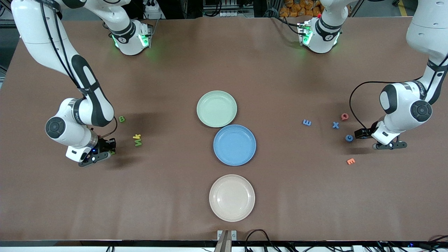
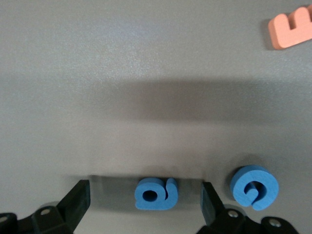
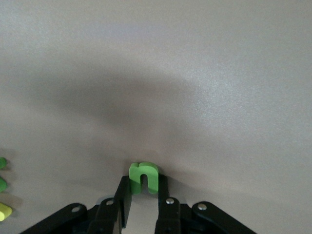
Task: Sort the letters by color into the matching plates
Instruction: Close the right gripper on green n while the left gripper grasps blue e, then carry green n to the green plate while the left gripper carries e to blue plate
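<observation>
A matt brown covering is seen on the desk [image 1: 175,70]; the letters [image 2: 156,194] look like soft matt foam; the plates [image 1: 234,145] are matt.

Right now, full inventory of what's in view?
plates: 3, mint green, blue, cream, a row mid-table, cream nearest the front camera
green letters: 3 seen, two loose toward the right arm's end, held green letter
yellow letter: 1, beside a green one
blue letters: 4, left arm's end
red letter: 1, same end
orange letter: 1, same end
right claw: shut on held green letter
left claw: open, straddling a blue letter
</observation>
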Tool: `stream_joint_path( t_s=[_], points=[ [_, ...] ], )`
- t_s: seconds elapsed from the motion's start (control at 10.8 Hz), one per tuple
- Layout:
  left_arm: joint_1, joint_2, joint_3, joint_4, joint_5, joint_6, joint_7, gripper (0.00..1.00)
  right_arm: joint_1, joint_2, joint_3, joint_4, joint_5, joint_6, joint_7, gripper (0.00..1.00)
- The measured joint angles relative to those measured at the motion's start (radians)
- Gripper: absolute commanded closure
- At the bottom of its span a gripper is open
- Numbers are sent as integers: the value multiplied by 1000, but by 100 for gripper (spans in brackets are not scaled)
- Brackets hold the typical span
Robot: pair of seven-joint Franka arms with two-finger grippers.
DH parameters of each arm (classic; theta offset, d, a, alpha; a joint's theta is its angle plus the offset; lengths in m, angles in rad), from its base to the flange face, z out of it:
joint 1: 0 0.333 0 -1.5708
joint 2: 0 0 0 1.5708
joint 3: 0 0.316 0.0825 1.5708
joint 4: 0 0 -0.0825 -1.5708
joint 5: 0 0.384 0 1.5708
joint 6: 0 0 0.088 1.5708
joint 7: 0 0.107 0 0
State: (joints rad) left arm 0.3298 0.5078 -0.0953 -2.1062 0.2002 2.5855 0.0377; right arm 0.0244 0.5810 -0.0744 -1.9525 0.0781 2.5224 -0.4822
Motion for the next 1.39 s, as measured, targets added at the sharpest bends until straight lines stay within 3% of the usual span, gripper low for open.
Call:
stream_joint_path(
  t_s=[0.09, 0.18, 0.55, 1.02, 1.39],
  points=[
    [0, 0, 0, 0, 0, 0, 0, 65, 1, 1, 1, 5, 0, -1, 0, 100],
    [0, 0, 0, 0, 0, 0, 0, 100, 3, 0, 2, 11, 1, -4, 0, 100],
    [-2, -5, -6, 3, -2, 0, 0, 100, 35, -18, 16, 68, 10, -122, 70, 100],
    [-3, -13, -17, 8, -2, -6, 0, 100, 172, -87, 36, 78, 16, -238, 209, 100],
    [-5, -31, -62, 42, -2, -4, -4, 100, 191, -107, 158, 77, 17, -274, 278, 100]
  ],
)
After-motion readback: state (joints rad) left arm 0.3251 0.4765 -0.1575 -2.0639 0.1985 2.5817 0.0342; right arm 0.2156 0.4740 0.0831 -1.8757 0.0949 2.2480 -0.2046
